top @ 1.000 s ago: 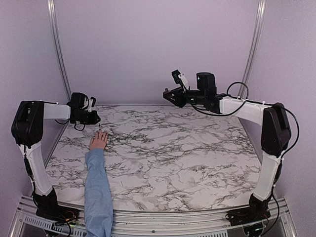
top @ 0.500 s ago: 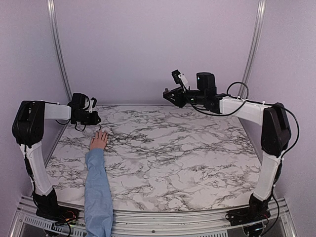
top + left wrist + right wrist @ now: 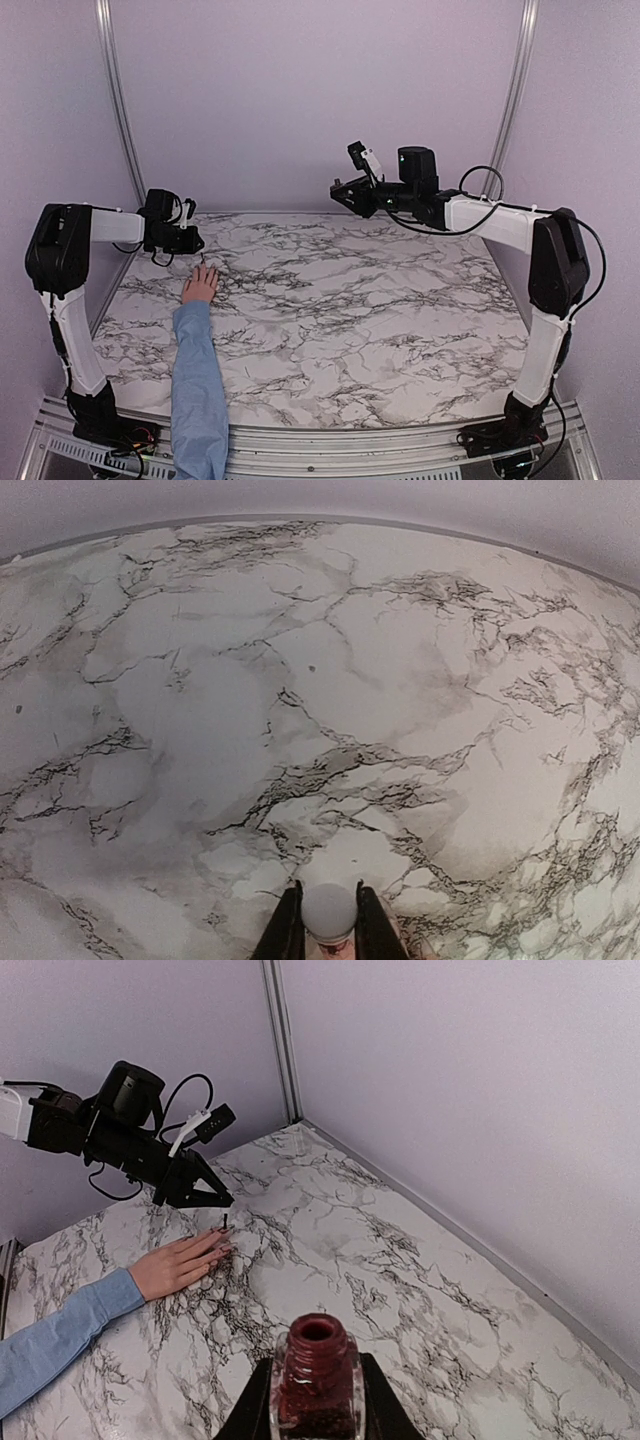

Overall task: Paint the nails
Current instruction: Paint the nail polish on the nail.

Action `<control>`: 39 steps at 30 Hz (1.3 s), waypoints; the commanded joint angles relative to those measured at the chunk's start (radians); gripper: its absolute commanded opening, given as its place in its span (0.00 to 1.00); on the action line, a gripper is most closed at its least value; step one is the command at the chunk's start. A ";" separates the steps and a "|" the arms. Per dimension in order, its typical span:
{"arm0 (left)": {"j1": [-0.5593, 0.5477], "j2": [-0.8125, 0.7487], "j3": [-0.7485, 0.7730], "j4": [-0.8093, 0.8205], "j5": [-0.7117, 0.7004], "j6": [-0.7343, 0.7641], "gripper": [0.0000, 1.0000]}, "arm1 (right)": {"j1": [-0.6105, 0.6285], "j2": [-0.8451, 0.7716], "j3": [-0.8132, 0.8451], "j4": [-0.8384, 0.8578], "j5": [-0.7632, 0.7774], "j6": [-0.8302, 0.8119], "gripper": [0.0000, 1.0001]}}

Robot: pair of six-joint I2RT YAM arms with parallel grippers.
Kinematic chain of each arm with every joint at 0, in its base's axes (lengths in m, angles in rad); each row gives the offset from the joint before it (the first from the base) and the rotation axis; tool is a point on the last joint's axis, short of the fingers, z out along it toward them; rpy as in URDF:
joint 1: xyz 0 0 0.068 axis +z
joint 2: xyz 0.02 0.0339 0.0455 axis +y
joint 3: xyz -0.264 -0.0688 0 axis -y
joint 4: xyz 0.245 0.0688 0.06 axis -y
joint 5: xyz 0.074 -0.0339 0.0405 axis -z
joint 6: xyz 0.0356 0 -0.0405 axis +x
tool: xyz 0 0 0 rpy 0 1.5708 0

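With brush cap (image 3: pixel 329 912) pinched in left tool (image 3: pixel 218 1200) and polish bottle (image 3: pixel 317 1380) in right tool (image 3: pixel 343 192), nails (image 3: pixel 226 1250) are best stroked lightly.

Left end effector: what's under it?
A thin dark brush hangs from the left end effector, its tip just above the fingertips of the hand flat on the table. In the left wrist view, the white cap it grips covers brush and hand.

Polish on nails (image 3: pixel 228 1249) too small to read. Cut off at 6 o'clock edge: bottle (image 3: pixel 317 1380) base, sleeve (image 3: pixel 198 390).
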State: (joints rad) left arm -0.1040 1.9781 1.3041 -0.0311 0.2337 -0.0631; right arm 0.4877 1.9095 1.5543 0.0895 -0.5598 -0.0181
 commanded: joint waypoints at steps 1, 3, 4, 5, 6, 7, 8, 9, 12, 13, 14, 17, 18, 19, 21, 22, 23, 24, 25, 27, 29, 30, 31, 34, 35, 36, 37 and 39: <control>-0.003 0.021 0.008 -0.014 -0.014 0.007 0.00 | -0.008 -0.014 0.021 0.024 -0.005 0.011 0.00; -0.003 0.020 0.007 -0.016 -0.017 0.009 0.00 | -0.008 -0.014 0.020 0.025 -0.005 0.012 0.00; -0.003 0.020 0.007 -0.016 -0.019 0.009 0.00 | -0.008 -0.014 0.020 0.024 -0.005 0.012 0.00; -0.003 0.022 0.007 -0.016 -0.021 0.011 0.00 | -0.008 -0.014 0.021 0.024 -0.005 0.012 0.00; -0.003 0.022 0.008 -0.018 -0.022 0.011 0.00 | -0.008 -0.014 0.021 0.024 -0.005 0.011 0.00; -0.003 0.025 0.012 -0.019 -0.022 0.011 0.00 | -0.008 -0.014 0.021 0.025 -0.005 0.011 0.00; -0.003 0.027 0.015 -0.021 -0.022 0.011 0.00 | -0.008 -0.013 0.021 0.023 -0.005 0.012 0.00; -0.003 0.029 0.018 -0.022 -0.022 0.011 0.00 | -0.008 -0.013 0.020 0.024 -0.005 0.012 0.00; -0.003 0.036 0.028 -0.027 -0.022 0.012 0.00 | -0.008 -0.013 0.021 0.023 -0.005 0.012 0.00; -0.003 0.037 0.031 -0.027 -0.021 0.012 0.00 | -0.008 -0.014 0.021 0.023 -0.004 0.012 0.00; -0.003 0.038 0.031 -0.028 -0.021 0.012 0.00 | -0.008 -0.015 0.021 0.022 -0.003 0.011 0.00; -0.003 0.041 0.035 -0.030 -0.019 0.011 0.00 | -0.008 -0.015 0.021 0.020 -0.002 0.010 0.00; -0.003 0.043 0.036 -0.030 -0.020 0.011 0.00 | -0.008 -0.016 0.021 0.021 -0.002 0.010 0.00; -0.003 0.044 0.037 -0.030 -0.019 0.011 0.00 | -0.008 -0.015 0.021 0.018 -0.002 0.009 0.00; -0.003 0.044 0.039 -0.031 -0.022 0.011 0.00 | -0.008 -0.014 0.022 0.018 -0.002 0.008 0.00; -0.003 0.045 0.040 -0.031 -0.022 0.011 0.00 | -0.008 -0.014 0.023 0.020 -0.002 0.009 0.00; -0.003 0.047 0.042 -0.032 -0.022 0.011 0.00 | -0.008 -0.013 0.023 0.021 -0.002 0.008 0.00; -0.003 0.047 0.043 -0.032 -0.023 0.011 0.00 | -0.008 -0.012 0.023 0.021 -0.001 0.008 0.00; -0.003 0.048 0.044 -0.032 -0.023 0.012 0.00 | -0.008 -0.013 0.024 0.021 -0.001 0.008 0.00; -0.003 0.050 0.048 -0.033 -0.025 0.009 0.00 | -0.009 -0.011 0.024 0.020 -0.002 0.010 0.00; -0.003 0.053 0.052 -0.033 -0.024 0.009 0.00 | -0.009 -0.010 0.025 0.021 -0.002 0.010 0.00; -0.003 0.055 0.055 -0.033 -0.024 0.008 0.00 | -0.009 -0.009 0.026 0.021 -0.002 0.010 0.00; -0.003 0.056 0.057 -0.033 -0.022 0.008 0.00 | -0.009 -0.008 0.027 0.020 -0.002 0.010 0.00; -0.003 0.061 0.064 -0.033 -0.019 0.006 0.00 | -0.009 -0.008 0.029 0.018 -0.002 0.010 0.00; -0.003 0.063 0.066 -0.034 -0.018 0.006 0.00 | -0.009 -0.006 0.030 0.019 -0.002 0.009 0.00; -0.003 0.065 0.068 -0.035 -0.017 0.005 0.00 | -0.009 -0.007 0.030 0.019 -0.002 0.009 0.00; -0.003 0.067 0.071 -0.035 -0.016 0.005 0.00 | -0.009 -0.005 0.031 0.019 -0.002 0.009 0.00; -0.003 0.071 0.077 -0.036 -0.017 0.004 0.00 | -0.011 -0.004 0.032 0.018 -0.002 0.010 0.00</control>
State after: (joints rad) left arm -0.1040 2.0270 1.3464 -0.0380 0.2161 -0.0628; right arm 0.4877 1.9095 1.5543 0.0891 -0.5598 -0.0181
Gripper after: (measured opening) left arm 0.138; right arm 0.206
